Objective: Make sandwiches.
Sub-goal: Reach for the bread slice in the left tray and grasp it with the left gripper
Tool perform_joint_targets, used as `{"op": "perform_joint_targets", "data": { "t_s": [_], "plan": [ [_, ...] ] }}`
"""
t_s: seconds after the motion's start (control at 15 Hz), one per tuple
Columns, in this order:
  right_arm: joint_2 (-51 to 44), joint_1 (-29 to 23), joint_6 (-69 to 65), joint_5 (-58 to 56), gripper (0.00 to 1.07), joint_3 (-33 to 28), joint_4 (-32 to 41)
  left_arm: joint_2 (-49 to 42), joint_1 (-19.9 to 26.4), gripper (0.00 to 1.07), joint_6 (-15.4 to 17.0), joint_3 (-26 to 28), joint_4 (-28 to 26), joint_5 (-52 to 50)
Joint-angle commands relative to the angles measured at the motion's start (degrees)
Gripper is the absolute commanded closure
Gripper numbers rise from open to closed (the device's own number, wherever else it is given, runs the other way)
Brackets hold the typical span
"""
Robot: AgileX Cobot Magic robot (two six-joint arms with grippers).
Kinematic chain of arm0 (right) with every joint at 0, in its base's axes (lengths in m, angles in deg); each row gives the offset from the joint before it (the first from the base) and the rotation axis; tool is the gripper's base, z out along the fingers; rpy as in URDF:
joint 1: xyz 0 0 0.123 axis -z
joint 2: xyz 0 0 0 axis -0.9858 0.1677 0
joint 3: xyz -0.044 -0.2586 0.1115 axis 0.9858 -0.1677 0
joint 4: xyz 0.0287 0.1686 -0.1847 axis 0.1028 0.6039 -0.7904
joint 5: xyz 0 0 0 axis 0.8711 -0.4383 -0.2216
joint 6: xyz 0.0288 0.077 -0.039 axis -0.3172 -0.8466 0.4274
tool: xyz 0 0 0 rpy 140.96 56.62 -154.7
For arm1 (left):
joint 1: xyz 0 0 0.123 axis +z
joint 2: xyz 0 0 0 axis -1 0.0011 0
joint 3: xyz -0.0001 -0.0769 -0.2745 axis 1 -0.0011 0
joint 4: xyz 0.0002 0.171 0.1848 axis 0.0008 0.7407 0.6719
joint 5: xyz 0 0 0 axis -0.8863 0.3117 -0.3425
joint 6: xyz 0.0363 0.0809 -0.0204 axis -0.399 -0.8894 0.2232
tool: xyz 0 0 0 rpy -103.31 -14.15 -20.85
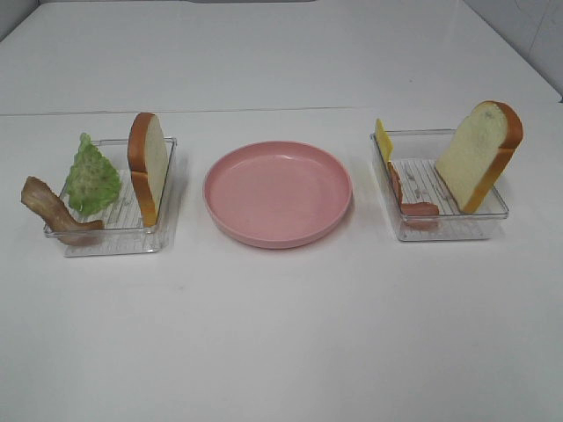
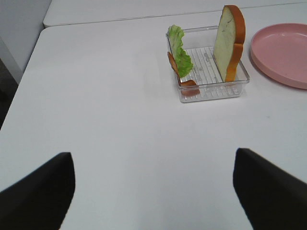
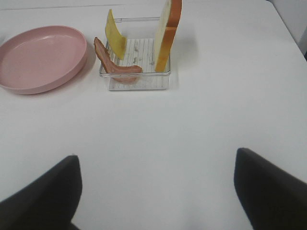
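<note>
Across the table (image 1: 281,352), as the high camera has it, nothing is stacked yet. The left tray (image 1: 114,239) holds the lettuce (image 1: 92,176) and the left bread slice (image 1: 148,163) standing on edge, with the bacon strip (image 1: 53,211) poking out over its outer wall. The right tray (image 1: 449,230) holds the cheese square (image 1: 383,136), the ham (image 1: 409,204) and the right bread slice (image 1: 479,154), tilted toward its outer wall. The pink plate (image 1: 277,193) sits between the trays with nothing on it, and neither arm shows. The left wrist view finds the left hand (image 2: 152,154) spread wide and gripping nothing, well short of its tray, where the bread stands nearest the plate. The right wrist view shows the right hand (image 3: 156,154) likewise released and unladen, well back from its tray. These toy pieces look light. The bread seems stiff enough to pinch across its flat faces near the upper crust, while the thin cheese and ham probably need an edge grip and may slip.
</note>
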Motion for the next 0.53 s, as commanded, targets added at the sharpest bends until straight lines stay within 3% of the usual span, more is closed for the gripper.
{"op": "perform_joint_targets", "data": {
  "t_s": [0.07,0.53],
  "plan": [
    [-0.7,0.4,-0.1,0.7,0.27,-0.2,0.0,-1.1,0.1,0.22,-0.1,-0.3,-0.5,-0.5],
    [-0.7,0.4,-0.1,0.7,0.27,-0.2,0.0,-1.1,0.1,0.22,-0.1,-0.3,-0.5,-0.5]
  ]
}}
